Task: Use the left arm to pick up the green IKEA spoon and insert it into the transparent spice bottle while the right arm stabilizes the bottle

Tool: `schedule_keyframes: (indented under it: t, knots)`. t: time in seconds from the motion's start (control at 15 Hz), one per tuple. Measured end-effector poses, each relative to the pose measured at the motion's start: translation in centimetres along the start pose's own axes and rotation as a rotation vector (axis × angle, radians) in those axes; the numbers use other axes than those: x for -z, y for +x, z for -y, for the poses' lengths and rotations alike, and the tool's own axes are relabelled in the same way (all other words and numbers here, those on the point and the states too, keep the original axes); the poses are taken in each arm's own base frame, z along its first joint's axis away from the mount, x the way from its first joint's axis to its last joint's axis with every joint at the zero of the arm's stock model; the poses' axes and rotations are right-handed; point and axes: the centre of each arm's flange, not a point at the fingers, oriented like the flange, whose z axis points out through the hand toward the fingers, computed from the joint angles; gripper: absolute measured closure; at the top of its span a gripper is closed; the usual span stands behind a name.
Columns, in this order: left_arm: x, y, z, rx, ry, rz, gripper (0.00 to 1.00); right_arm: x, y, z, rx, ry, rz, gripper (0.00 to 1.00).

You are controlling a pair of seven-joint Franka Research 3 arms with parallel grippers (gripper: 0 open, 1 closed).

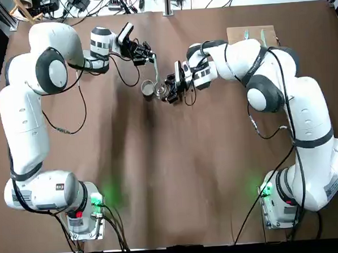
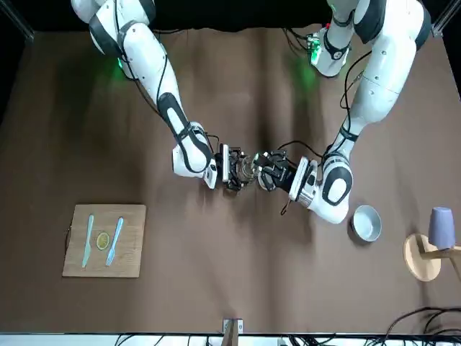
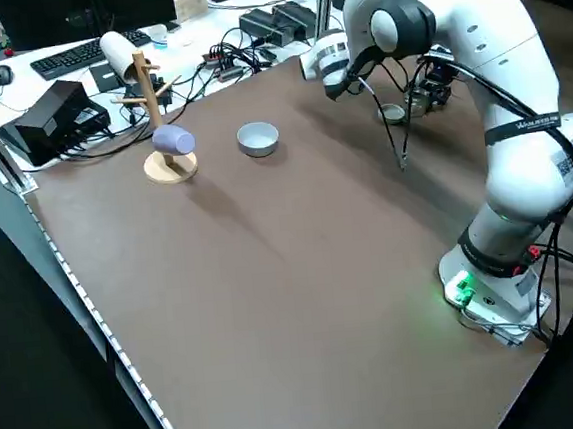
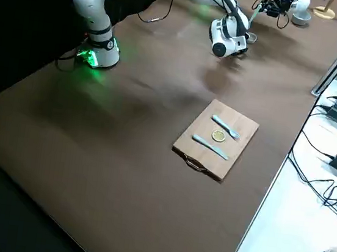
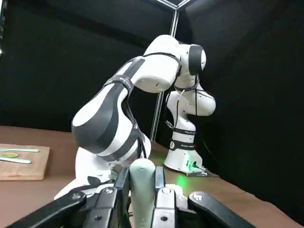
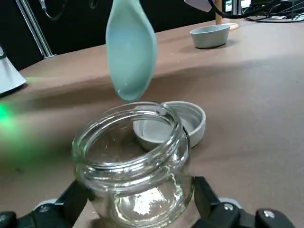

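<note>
The transparent spice bottle (image 6: pixel 132 161) is held up above the brown table with its mouth open, and my right gripper (image 6: pixel 137 192) is shut on its lower body from both sides. The pale green IKEA spoon (image 6: pixel 130 52) hangs bowl-down just above the bottle's mouth, outside the rim. My left gripper (image 5: pixel 142 197) is shut on the spoon's handle (image 5: pixel 142 175). From overhead, the left gripper (image 1: pixel 145 52) is behind and left of the bottle, the spoon (image 1: pixel 155 67) slanting down toward it, and the right gripper (image 1: pixel 170 93) reaches in from the right.
A low grey metal cup (image 6: pixel 176 124) sits right behind the bottle. A white bowl (image 2: pixel 366 222) and a mug stand (image 2: pixel 425 256) lie toward the robot's left. A cutting board (image 2: pixel 104 241) with teal fork and knife lies toward its right.
</note>
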Motion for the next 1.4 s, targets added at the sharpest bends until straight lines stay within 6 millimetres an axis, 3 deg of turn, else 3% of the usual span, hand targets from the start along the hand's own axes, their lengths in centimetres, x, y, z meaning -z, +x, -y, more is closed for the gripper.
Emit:
schedule_keyframes:
  t: [0.67, 1.4]
  knots:
    - [0.3, -3.5, -0.2, 0.044, 0.000, 0.039, 0.75, 0.0, 0.0, 0.0, 0.000, 0.000, 0.000, 0.00]
    - [-0.1, -5.9, 0.0, 0.066, 0.014, 0.076, 0.75, 0.0, 0.0, 0.0, 0.000, 0.000, 0.000, 0.00]
